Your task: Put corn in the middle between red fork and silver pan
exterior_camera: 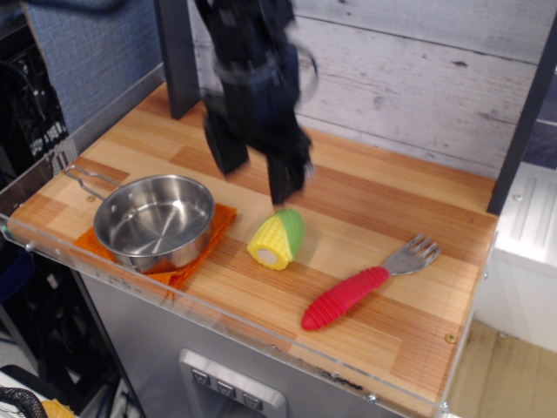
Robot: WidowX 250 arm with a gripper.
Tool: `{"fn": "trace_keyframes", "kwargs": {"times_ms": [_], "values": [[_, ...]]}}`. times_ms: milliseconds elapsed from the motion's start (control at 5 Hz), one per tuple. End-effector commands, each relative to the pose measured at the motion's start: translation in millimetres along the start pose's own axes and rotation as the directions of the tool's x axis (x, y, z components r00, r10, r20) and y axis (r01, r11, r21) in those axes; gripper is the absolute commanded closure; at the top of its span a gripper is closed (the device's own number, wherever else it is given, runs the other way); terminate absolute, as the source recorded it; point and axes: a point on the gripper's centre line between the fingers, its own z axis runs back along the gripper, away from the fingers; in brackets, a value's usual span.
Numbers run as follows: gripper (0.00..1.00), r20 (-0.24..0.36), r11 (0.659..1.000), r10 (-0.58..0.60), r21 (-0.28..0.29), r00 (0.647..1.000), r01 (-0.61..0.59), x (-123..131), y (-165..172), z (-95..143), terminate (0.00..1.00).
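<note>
Lying on the wooden bench (365,218), the yellow toy corn cob (277,238) sits between shiny steel pan (154,219) and red-handled fork (365,285); black end effector (257,165) hovers above, released, empty.

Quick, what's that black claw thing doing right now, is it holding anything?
Pincer: open and empty, raised above the wooden counter; the yellow toy corn cob with a green end lies free below it.

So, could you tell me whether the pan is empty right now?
Empty: the silver pan shows only its bare shiny bottom; the corn lies outside it.
</note>
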Motion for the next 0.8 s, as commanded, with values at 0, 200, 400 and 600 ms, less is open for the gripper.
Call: {"fn": "trace_keyframes", "kwargs": {"times_ms": [0, 200, 400, 600], "values": [[0.0, 0.102, 0.99, 0.093, 0.093, 0.99, -0.103, 4.9, 36.5, 78.7, 0.0], [0.0, 0.077, 0.994, 0.089, 0.055, 0.993, -0.093, 2.8, 36.2, 77.0, 0.0], [0.0, 0.01, 0.991, 0.129, 0.014, 0.992, -0.129, -3.6, 33.6, 77.2, 0.0], [0.0, 0.01, 0.991, 0.129, 0.014, 0.992, -0.129, -3.6, 33.6, 77.2, 1.0]]}}
